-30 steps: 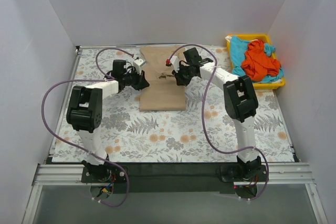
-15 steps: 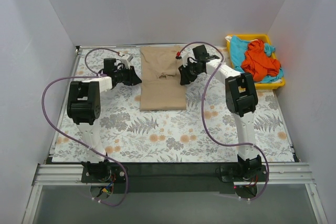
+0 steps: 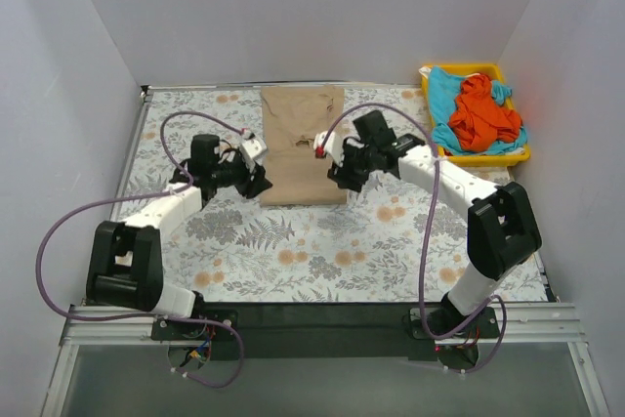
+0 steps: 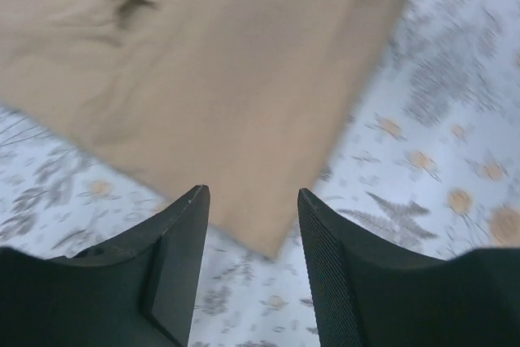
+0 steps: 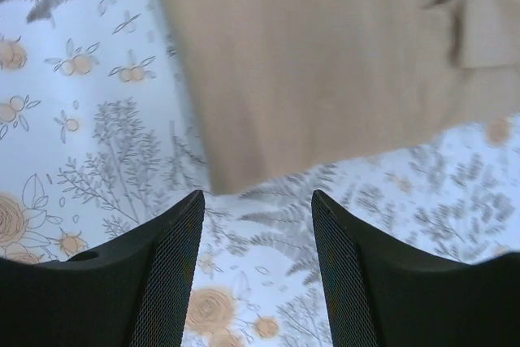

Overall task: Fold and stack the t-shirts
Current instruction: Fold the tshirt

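Note:
The tan-beige t-shirt (image 3: 304, 145) lies flat on the table as a long folded strip, far edge near the back wall. My left gripper (image 3: 260, 181) is open and empty at the shirt's near left corner (image 4: 280, 241). My right gripper (image 3: 339, 179) is open and empty at the shirt's near right corner (image 5: 219, 180). The tan shirt fills the upper part of both wrist views (image 4: 187, 79) (image 5: 325, 62). The orange-red t-shirt (image 3: 483, 110) lies crumpled on the turquoise-blue t-shirt (image 3: 444, 95) in the yellow tray (image 3: 508, 156) at the back right.
The table has a floral cloth (image 3: 322, 251). White walls close in the back and both sides. Purple cables (image 3: 88, 212) loop from both arms over the table.
Both grippers have pulled back from the shirt's middle sides to its near corners. The shirt's sides still lie folded in, a narrow strip.

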`<state>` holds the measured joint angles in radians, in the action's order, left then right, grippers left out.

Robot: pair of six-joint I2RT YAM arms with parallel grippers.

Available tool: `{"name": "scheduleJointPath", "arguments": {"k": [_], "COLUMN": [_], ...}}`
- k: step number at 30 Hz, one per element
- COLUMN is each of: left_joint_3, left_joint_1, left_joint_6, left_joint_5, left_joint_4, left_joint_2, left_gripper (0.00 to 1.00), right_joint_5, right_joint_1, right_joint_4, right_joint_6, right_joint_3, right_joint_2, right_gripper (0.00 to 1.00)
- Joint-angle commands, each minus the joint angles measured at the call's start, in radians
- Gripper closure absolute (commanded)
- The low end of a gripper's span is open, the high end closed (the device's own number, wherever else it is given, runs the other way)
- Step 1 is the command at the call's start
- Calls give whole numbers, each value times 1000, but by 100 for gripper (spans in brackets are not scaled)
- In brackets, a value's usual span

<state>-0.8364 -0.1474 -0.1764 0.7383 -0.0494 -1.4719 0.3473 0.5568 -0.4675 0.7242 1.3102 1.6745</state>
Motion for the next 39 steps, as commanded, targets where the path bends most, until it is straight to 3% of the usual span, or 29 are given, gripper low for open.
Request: {"name": "scheduleJointPath", "arguments": {"k": [1,5,10,18,24,27,30,31,32,35,39], "left_joint_3": [178,295,372,367,356,342,339,339,338,342,362], "left_joint_1": [-70,-101,-107,-129,-130,-130,-130,-130,-130,-133,-150], "left_joint_6": [308,426,551,580,630,618,620,620,620,626,627], "left_joint_5": [-54,-82,-60,-88,-120,-149,-143,-137,-126,-82,-39], "left_joint_4": [-21,121,235,368,370,368,349,336,300,190,54], "left_joint_2": [114,177,150,39,-60,-85,-73,-50,-36,48,188], "left_gripper": [51,49,51,52,57,66,80,83,92,100,100], "right_joint_5": [-140,-203,-225,-249,-254,-258,-260,-258,-255,-231,-183], "right_joint_1": [67,104,129,169,173,173,175,175,175,178,189], "right_joint_4": [96,249,415,518,544,550,550,544,537,469,333], "right_joint_6": [119,142,220,285,308,320,323,319,314,290,241], "right_joint_3": [-171,-284,-397,-468,-463,-459,-459,-457,-457,-447,-422], "right_joint_2": [-18,-55,-88,-75,17,47,53,44,34,-18,-116], "right_gripper": [47,47,47,49,60,64,81,94,99,99,99]}}
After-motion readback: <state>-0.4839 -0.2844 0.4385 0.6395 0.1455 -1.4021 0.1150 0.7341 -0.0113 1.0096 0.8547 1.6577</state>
